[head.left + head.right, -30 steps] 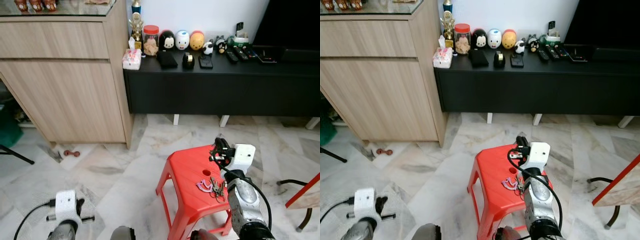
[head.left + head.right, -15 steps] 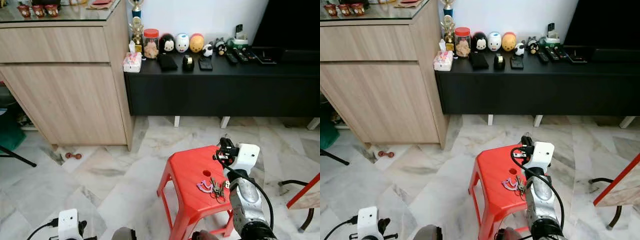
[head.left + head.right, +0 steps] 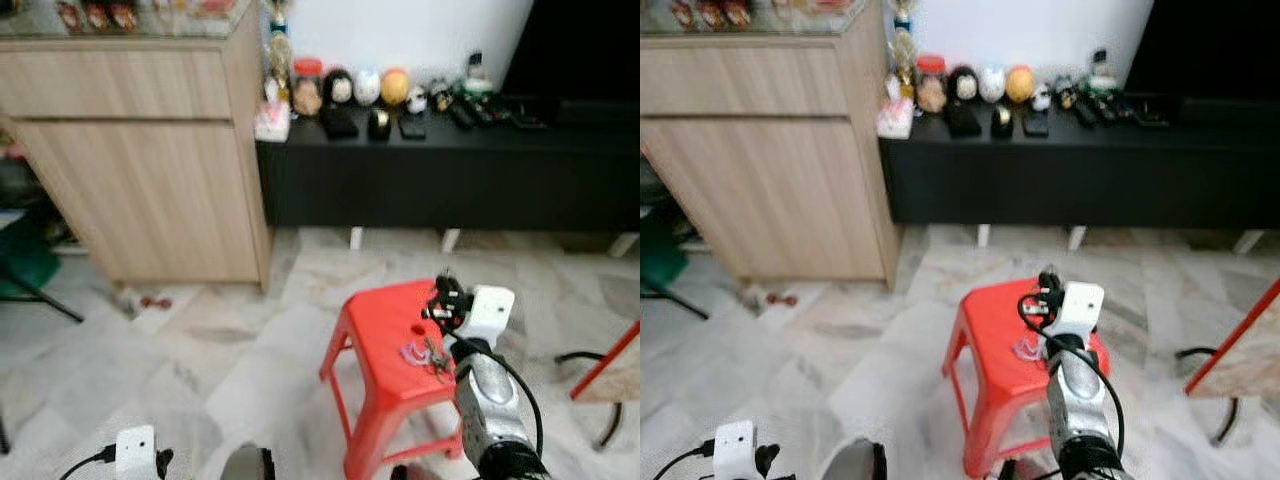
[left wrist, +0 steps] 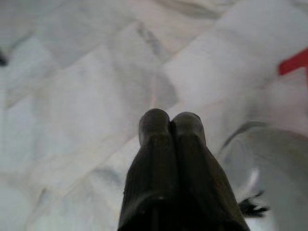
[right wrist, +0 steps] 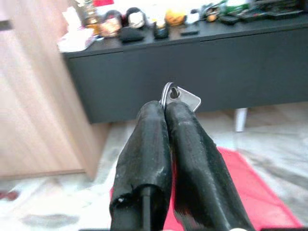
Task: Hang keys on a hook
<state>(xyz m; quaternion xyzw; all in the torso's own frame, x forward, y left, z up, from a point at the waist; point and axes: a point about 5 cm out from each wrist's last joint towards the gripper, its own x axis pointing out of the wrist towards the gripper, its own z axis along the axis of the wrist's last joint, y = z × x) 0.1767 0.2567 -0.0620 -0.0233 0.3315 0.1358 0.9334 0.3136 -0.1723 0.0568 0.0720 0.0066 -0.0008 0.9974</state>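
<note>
**Q:** Where are the keys, and what holds them?

**A:** The right pincer (image 5: 166, 108) is closed on the keys (image 5: 180, 97): in the right wrist view a silver key and its ring stick out just past the two black fingertips, which are pressed together. In the head views a bunch of keys with a pink tag (image 3: 422, 354) shows over the top of the red stool (image 3: 385, 335), just beside the right arm (the blur hides whether it rests on the stool or hangs clear of it).

**Q:** And the other arm?

**A:** The left pincer (image 4: 171, 126) hangs low over the marble floor (image 4: 86, 96), its fingers touching with nothing between them.

**Q:** What surrounds the stool?

**A:** Behind it runs a long black desk (image 3: 450, 150) carrying round toy figures (image 3: 366, 87), a jar (image 3: 307, 88) and remote controls (image 3: 470, 112). A wooden cabinet (image 3: 140, 160) stands to its left.
</note>
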